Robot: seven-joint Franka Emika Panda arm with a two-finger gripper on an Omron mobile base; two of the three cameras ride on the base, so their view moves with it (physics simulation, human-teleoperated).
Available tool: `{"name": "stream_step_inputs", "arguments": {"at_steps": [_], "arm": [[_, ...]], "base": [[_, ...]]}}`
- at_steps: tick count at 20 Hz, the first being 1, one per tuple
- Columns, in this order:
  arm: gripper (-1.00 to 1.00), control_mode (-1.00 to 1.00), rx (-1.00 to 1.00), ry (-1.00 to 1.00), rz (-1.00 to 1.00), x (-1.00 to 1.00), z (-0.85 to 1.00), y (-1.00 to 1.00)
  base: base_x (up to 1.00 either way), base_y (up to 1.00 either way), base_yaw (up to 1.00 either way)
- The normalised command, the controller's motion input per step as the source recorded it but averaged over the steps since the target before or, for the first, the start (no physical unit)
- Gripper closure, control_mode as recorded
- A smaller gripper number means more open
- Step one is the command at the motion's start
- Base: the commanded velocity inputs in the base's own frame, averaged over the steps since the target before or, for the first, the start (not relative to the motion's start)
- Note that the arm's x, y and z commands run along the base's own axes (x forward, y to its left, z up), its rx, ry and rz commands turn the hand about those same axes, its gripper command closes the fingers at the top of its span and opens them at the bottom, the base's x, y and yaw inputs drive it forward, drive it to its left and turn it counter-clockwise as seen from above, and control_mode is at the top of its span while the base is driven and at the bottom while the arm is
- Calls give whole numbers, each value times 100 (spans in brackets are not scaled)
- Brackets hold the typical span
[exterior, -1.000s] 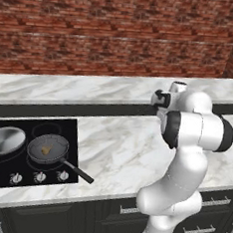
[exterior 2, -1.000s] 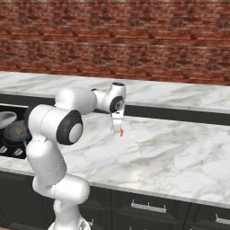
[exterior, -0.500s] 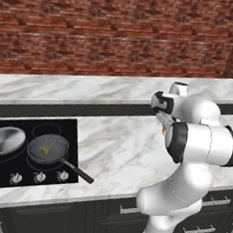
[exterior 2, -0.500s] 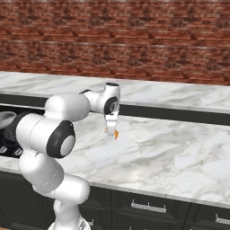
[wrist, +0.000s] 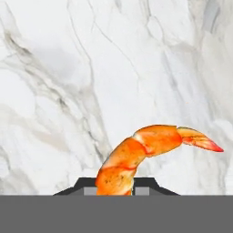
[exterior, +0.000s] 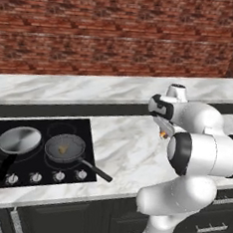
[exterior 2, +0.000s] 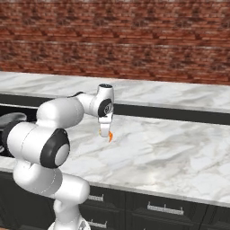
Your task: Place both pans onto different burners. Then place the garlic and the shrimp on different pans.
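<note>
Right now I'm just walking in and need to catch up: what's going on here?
The robot arm's gripper is shut on the shrimp and holds it in the air above the marble counter. Both pans sit on separate burners of the cooktop: the silver pan is empty, and the darker pan has the garlic in it. The shrimp is not yet in a pan.

The arm has swung the gripper (exterior 2: pixel 107 133), clamped on the shrimp (exterior 2: pixel 110 136), leftward above the marble counter (exterior 2: pixel 170 152).
</note>
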Motion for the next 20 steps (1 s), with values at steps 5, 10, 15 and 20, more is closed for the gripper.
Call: {"name": "stream_step_inputs", "arguments": {"at_steps": [5, 10, 15, 20], "arm": [[100, 100, 0, 0, 0, 0, 0, 0], [100, 100, 0, 0, 0, 0, 0, 0], [100, 100, 0, 0, 0, 0, 0, 0], [100, 100, 0, 0, 0, 0, 0, 0]], "base": [[-9, 82, -6], [-7, 85, -4], [-14, 82, 0], [-4, 78, 0]]}}
